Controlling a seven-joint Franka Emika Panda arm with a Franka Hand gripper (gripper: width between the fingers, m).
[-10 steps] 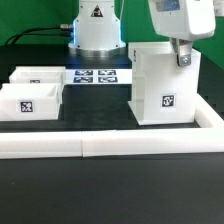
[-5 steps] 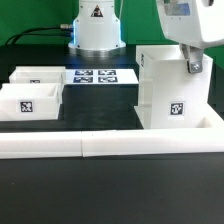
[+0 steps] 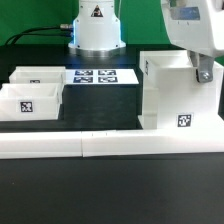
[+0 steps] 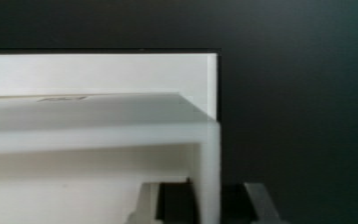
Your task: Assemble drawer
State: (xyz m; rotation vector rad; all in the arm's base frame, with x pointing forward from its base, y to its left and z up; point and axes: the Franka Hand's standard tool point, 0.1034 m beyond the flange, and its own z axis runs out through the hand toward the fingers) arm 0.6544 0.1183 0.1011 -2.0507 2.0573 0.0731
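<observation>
The drawer's tall white box casing (image 3: 175, 95) stands at the exterior view's right, with a tag low on its front face. My gripper (image 3: 203, 72) reaches down from above and is shut on the casing's thin front wall. In the wrist view that wall (image 4: 206, 150) runs between my two dark fingers (image 4: 163, 203), and the gripper (image 4: 206, 205) straddles it. Two small white trays stand at the exterior view's left, the nearer one (image 3: 30, 100) showing a tag and the other (image 3: 35, 75) behind it.
A long low white L-shaped bar (image 3: 110, 145) runs along the front and turns back at the right, close to the casing. The marker board (image 3: 100, 77) lies in the middle, in front of the arm's base (image 3: 95, 30). The table is black.
The casing has slid toward the exterior view's right with my gripper holding its wall, and it now stands nearer the bar's right end. The trays have not moved.
</observation>
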